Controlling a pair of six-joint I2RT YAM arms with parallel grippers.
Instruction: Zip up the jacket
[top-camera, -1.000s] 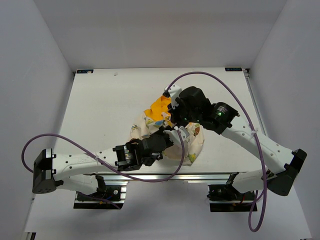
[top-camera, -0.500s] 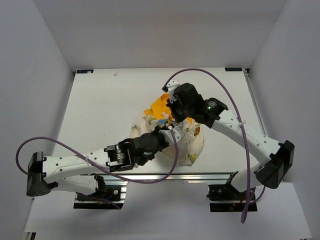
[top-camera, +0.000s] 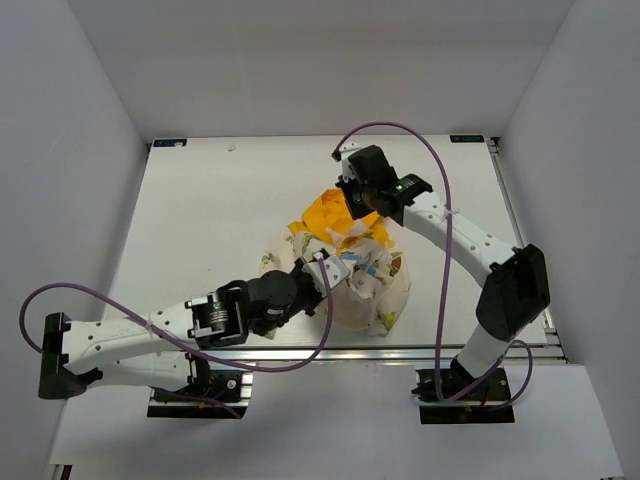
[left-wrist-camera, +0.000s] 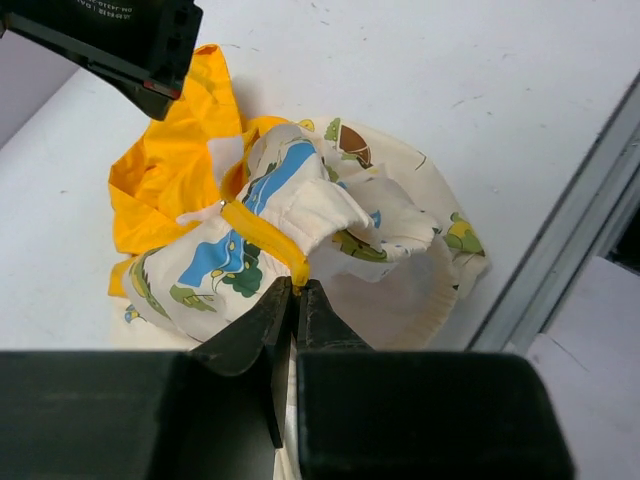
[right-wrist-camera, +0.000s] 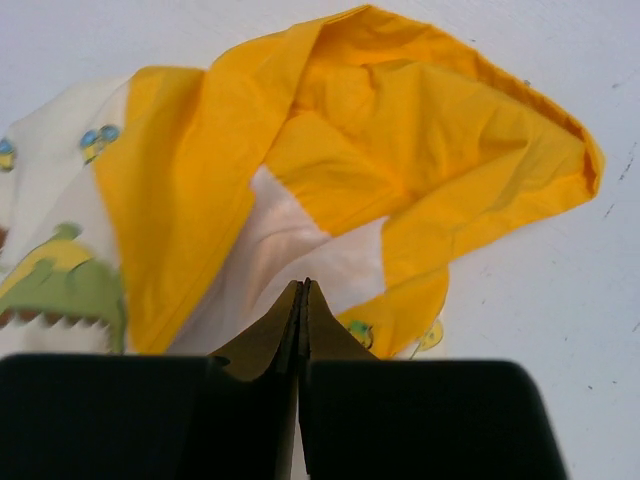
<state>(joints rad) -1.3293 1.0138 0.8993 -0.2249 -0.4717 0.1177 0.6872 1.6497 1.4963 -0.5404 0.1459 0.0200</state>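
Left tool (left-wrist-camera: 296, 295) pinching jacket (left-wrist-camera: 330, 210) yellow edge, right tool (right-wrist-camera: 303, 292) shut and empty over hood (right-wrist-camera: 450, 130).

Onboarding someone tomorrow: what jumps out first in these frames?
The jacket, bunched in a heap toward the front of the table, its orange-yellow hood spilling toward the far side. Both tools are pinched shut: left tool on yellow trim, right tool empty by the hood.

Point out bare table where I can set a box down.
Widest bare patch: the table left of the jacket, out to its left edge. A strip also runs between jacket and back edge. Crowded: the middle, where the left gripper pinches the jacket and the right gripper hovers over it.
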